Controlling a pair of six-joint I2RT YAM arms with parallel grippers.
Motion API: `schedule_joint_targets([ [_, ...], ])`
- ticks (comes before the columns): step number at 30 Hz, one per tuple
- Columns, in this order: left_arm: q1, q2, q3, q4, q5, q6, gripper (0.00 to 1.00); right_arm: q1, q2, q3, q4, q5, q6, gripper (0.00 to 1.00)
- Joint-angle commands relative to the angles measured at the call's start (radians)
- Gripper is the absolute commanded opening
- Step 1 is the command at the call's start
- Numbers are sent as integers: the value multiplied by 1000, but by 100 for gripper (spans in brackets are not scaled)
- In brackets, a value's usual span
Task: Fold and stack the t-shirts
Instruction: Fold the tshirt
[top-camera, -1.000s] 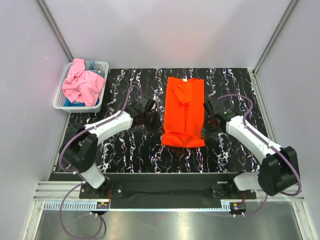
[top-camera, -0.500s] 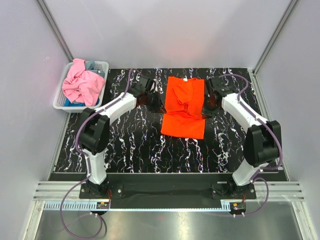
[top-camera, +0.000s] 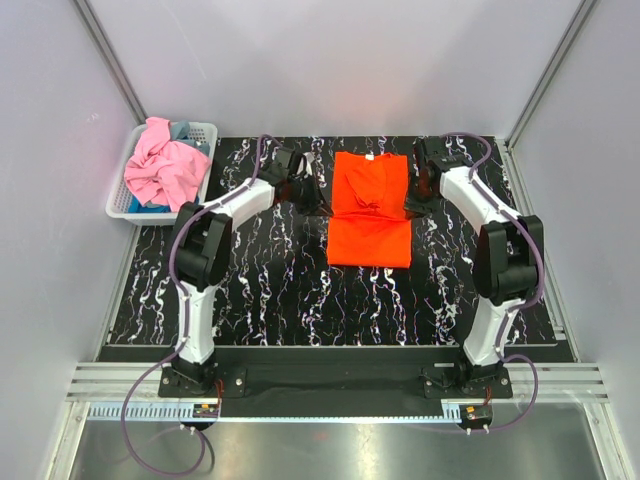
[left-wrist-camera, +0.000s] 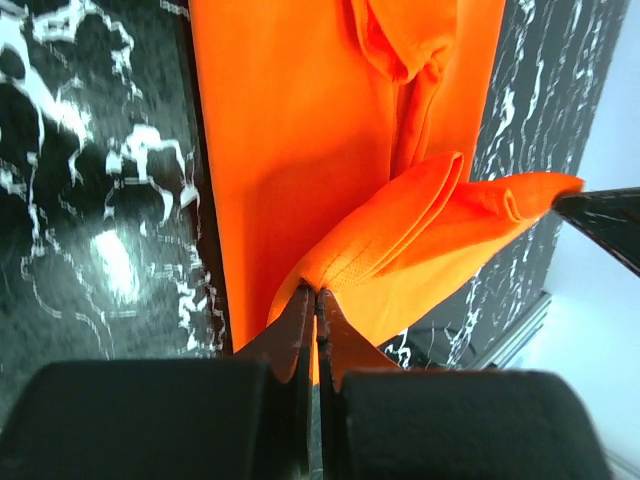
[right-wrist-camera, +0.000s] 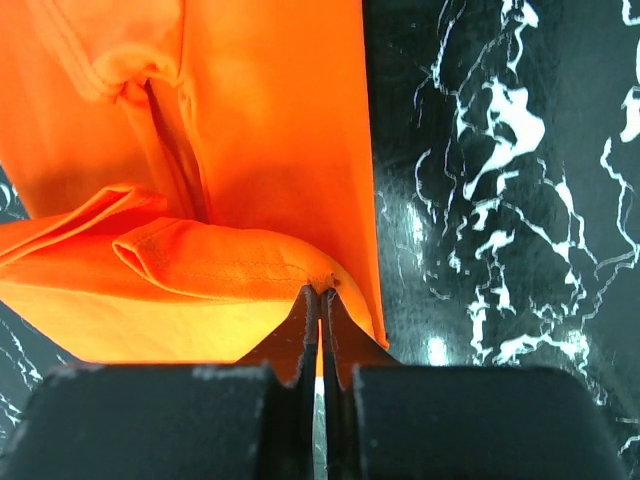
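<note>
The orange t-shirt (top-camera: 370, 208) lies on the black marbled table (top-camera: 270, 290), its near hem lifted and carried back over its middle. My left gripper (top-camera: 318, 200) is shut on the hem's left corner (left-wrist-camera: 330, 280). My right gripper (top-camera: 412, 203) is shut on the hem's right corner (right-wrist-camera: 325, 280). Both pinch the cloth just above the flat part of the shirt (left-wrist-camera: 290, 140) (right-wrist-camera: 270, 120). A crumpled pink t-shirt (top-camera: 163, 168) fills the white basket (top-camera: 205, 130), with blue-grey cloth (top-camera: 181, 131) showing behind and under it.
The basket stands off the table's far left corner beside a slanted frame post (top-camera: 112, 60). Another post (top-camera: 545, 70) rises at the far right. Both arms stretch far out from their bases (top-camera: 195, 375) (top-camera: 480, 375).
Both grippers carried the orange shirt's near hem away from me, from the middle of the table to its far part. The shirt went from long and flat to somewhat shorter.
</note>
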Motion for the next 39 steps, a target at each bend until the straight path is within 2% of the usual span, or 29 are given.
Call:
schedule_joint_targets([
  [1, 15, 20, 66, 109, 78, -13, 0, -13, 25, 63, 20, -34, -32, 0],
  [8, 28, 43, 78, 186, 93, -39, 0, -29, 57, 128, 36, -66, -45, 0],
  [21, 61, 184, 190, 174, 86, -62, 2, -44, 183, 195, 76, -81, -39, 0],
  [22, 63, 195, 197, 174, 84, -62, 7, -45, 189, 206, 74, -71, -39, 0],
  [25, 69, 213, 220, 180, 95, -51, 12, -49, 214, 224, 74, -68, -36, 4],
  [26, 72, 216, 226, 181, 101, -48, 22, -50, 220, 238, 74, -69, -35, 9],
  [28, 83, 225, 235, 201, 133, -48, 33, -56, 240, 258, 68, -69, -25, 16],
  [29, 86, 230, 241, 212, 145, -52, 42, -58, 249, 279, 65, -69, -24, 21],
  [30, 93, 234, 249, 217, 155, -54, 45, -58, 252, 292, 59, -68, -19, 21],
  [32, 100, 241, 278, 232, 204, -53, 47, -64, 255, 325, 36, -45, -15, 21],
  [36, 110, 236, 318, 226, 228, -26, 53, -70, 237, 355, 5, -37, -5, 32],
  [39, 113, 224, 316, 235, 259, -20, 54, -70, 217, 350, -13, -48, -15, 35],
])
